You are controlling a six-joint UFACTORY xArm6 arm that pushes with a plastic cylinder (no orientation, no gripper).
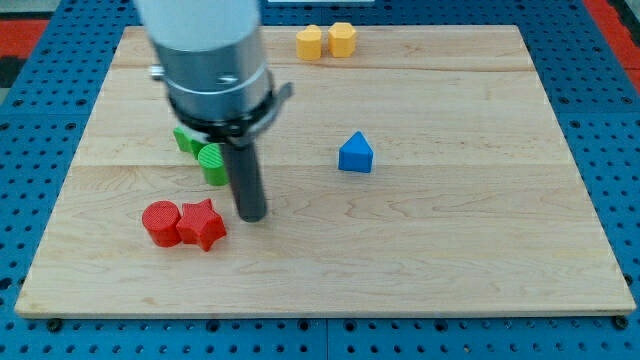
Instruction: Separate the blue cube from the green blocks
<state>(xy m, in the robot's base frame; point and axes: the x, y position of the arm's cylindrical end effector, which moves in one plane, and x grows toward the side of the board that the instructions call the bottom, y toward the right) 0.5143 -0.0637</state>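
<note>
- The arm carries no end effector, so nothing stands apart, together or clamped; its rod's tip (252, 216) rests on the desk (450, 250), just right of the red star (203, 224) and below the green blocks (203, 154).
- The blue block (355, 154) sits near the desk's middle, well apart from the green ones, with bare wood between them.
- It looks compact, with a peaked top and no clear long axis; its peak points toward the view's top.
- Risk, as a judgement: the separation already looks achieved, so a careless sweep rightward could drag a green block toward the blue one.
- The red cylinder (159, 222) and star touch each other beside the tip; a sideways move would likely scatter them.
- The arm's body hides part of the green cluster, so the number of blocks there cannot be told.
</note>
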